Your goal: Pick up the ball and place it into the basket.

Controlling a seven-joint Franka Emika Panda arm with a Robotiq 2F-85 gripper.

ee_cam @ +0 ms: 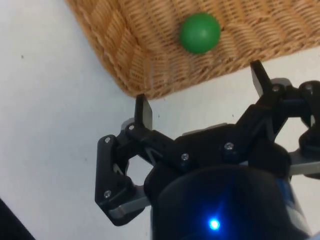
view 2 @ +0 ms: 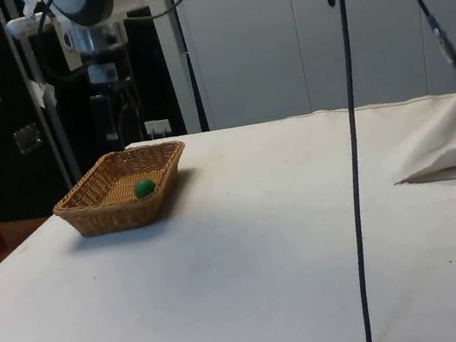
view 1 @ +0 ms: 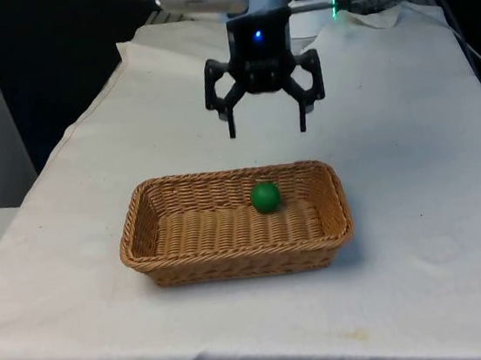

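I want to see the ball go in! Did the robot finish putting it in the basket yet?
Yes, it looks finished. The green ball already lies inside the wicker basket, near its far wall. The gripper hangs open and empty above the table behind the basket, holding nothing. Nothing seems left to do, except maybe the arm moving away.

A small, smooth green ball (view 1: 265, 197) rests inside a shallow rectangular wicker basket (view 1: 171, 261), on the woven floor near its far long wall and toward the front view's right. The tan basket sits upright on the white-clothed tabletop (view 1: 420, 211), its walls flaring outward.
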